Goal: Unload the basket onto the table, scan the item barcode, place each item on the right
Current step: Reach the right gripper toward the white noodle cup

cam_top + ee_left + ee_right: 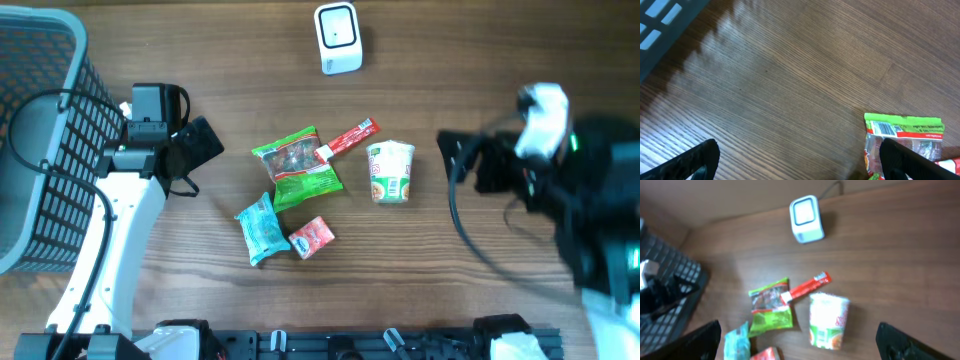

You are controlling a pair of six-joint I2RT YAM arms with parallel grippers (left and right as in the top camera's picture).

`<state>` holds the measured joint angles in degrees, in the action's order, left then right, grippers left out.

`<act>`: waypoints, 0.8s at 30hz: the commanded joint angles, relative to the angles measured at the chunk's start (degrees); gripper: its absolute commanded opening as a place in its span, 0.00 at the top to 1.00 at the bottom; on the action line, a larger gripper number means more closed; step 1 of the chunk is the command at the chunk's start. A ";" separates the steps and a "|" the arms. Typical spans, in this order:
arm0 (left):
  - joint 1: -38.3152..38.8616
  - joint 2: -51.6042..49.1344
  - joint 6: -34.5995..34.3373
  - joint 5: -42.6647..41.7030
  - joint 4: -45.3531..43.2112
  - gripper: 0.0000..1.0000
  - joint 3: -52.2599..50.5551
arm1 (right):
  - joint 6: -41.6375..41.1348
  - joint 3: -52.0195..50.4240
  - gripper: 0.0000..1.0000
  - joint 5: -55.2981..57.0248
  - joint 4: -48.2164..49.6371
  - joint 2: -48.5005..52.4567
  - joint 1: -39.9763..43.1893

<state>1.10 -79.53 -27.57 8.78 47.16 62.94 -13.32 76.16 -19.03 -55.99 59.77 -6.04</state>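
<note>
Left jaws and right jaws both gape fully and hold nothing; green plastic snack packet point(297, 167) lies flat mid wooden bench point(200, 40), nearer the left jaws, long axis roughly crosswise to their approach.

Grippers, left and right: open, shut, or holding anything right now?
Left gripper: open, holding nothing.
Right gripper: open, holding nothing.

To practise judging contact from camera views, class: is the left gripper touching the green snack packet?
Apart. The overhead view shows a strip of bare table between the open left gripper and the green snack packet.
</note>
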 commanded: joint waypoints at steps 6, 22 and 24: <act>-0.22 0.79 -0.31 0.50 0.04 0.00 0.07 | 14.91 4.52 0.00 -5.60 -1.57 28.11 0.55; -0.22 0.79 -0.31 0.50 0.04 0.00 0.07 | 28.24 -10.80 0.10 -26.91 10.56 44.30 8.63; -0.22 0.79 -0.31 0.52 0.04 0.00 0.07 | 23.54 -17.29 0.09 -27.63 21.46 44.30 8.52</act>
<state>1.10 -79.48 -27.57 8.78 47.31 62.94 14.24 65.17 -41.32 -41.80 103.22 2.68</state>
